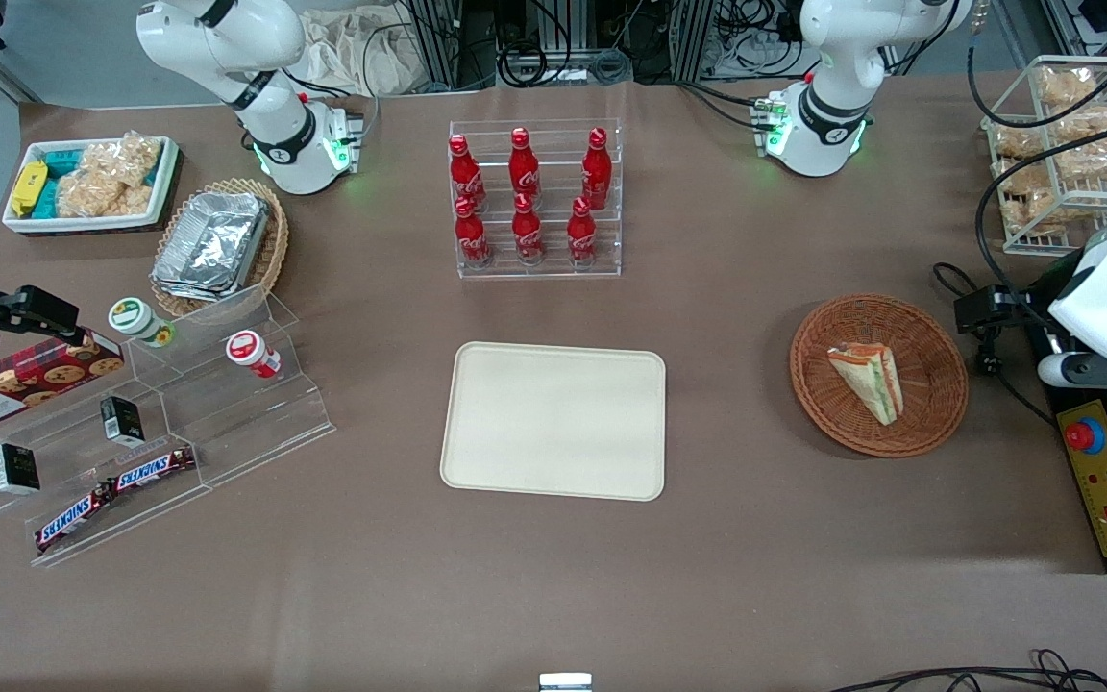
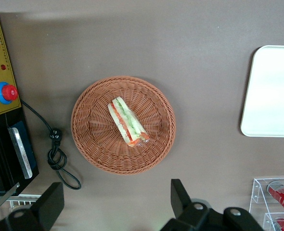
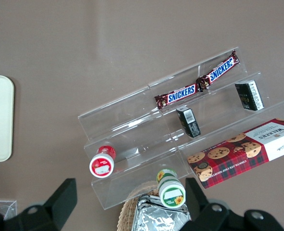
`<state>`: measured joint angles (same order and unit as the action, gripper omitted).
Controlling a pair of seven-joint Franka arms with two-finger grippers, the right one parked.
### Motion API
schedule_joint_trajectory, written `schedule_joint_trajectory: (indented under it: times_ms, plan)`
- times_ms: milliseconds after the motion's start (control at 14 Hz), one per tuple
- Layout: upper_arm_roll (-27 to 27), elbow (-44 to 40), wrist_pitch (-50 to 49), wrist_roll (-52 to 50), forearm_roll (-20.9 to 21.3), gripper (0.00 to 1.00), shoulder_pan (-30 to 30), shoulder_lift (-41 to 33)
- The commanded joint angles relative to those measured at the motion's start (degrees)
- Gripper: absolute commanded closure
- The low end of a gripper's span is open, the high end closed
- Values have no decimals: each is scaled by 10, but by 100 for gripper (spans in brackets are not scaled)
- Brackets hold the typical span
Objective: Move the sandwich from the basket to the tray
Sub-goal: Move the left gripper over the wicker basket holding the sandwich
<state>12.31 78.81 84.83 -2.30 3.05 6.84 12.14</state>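
The sandwich (image 1: 869, 380), a clear-wrapped wedge with green, orange and red layers, lies in the round reddish-brown wicker basket (image 1: 933, 370) toward the working arm's end of the table. It also shows in the left wrist view (image 2: 126, 122), in the middle of the basket (image 2: 94, 139). The cream tray (image 1: 553, 423) lies bare at the table's middle; one end of it shows in the left wrist view (image 2: 272, 91). My left gripper (image 1: 981, 312) hangs high above the table beside the basket's rim, slightly farther from the front camera. In the left wrist view the gripper (image 2: 115, 202) is wide open and holds nothing.
A control box with a red button (image 1: 1096, 471) and a looped cable (image 2: 58, 159) lie beside the basket. A clear rack of red bottles (image 1: 534, 197) stands farther back than the tray. A wire rack of snacks (image 1: 1058, 154) stands at the working arm's end.
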Motion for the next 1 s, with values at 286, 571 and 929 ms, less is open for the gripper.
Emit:
schedule_joint_trajectory:
  times_ms: [286, 571, 929]
  plan:
    - [0, -13, -9, -8, -1, 1, 3, 4]
    - [0, -9, -9, -8, -1, 1, 5, 5]
    - [-1, -1, -12, -7, 4, 1, 6, 26]
